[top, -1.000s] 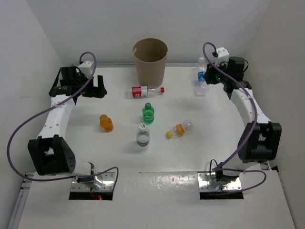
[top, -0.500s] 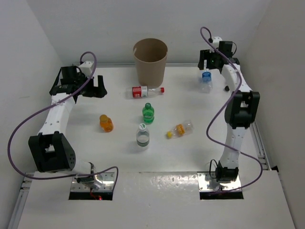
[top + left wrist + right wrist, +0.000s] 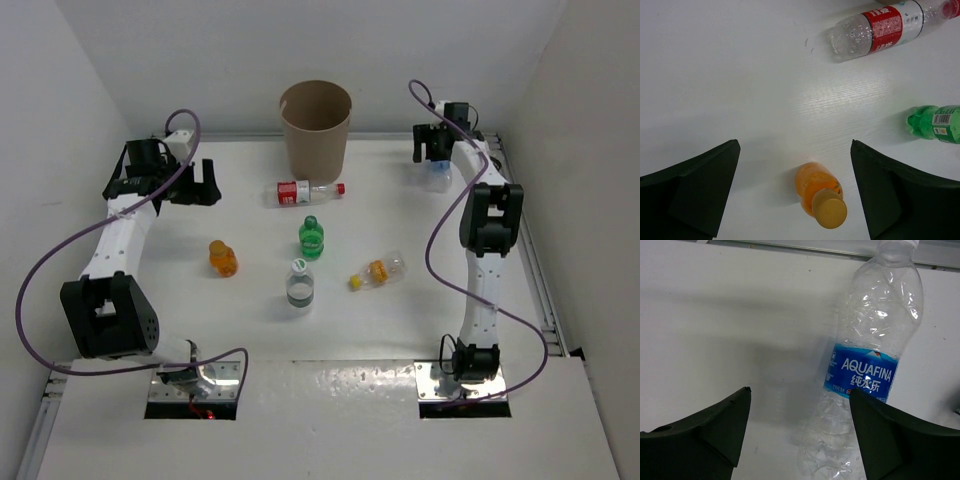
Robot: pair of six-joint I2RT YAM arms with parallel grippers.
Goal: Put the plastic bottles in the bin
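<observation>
Robot lab test cell — bare white table (image 3: 200, 310) boxed by plain white walls (image 3: 60, 80), two arms (image 3: 118, 235) bolted on metal plates (image 3: 465, 385).

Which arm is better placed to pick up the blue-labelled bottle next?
Right: the right fingers, open, hang over the blue-labelled bottle; the left fingers sit far across the table, by the orange bottle.

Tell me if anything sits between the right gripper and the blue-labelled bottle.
Nothing visible does. The right gripper hangs open close to the blue-labelled bottle. In the wrist view the bottle's lower part shows between the open jaws, with only bare table around it.
</observation>
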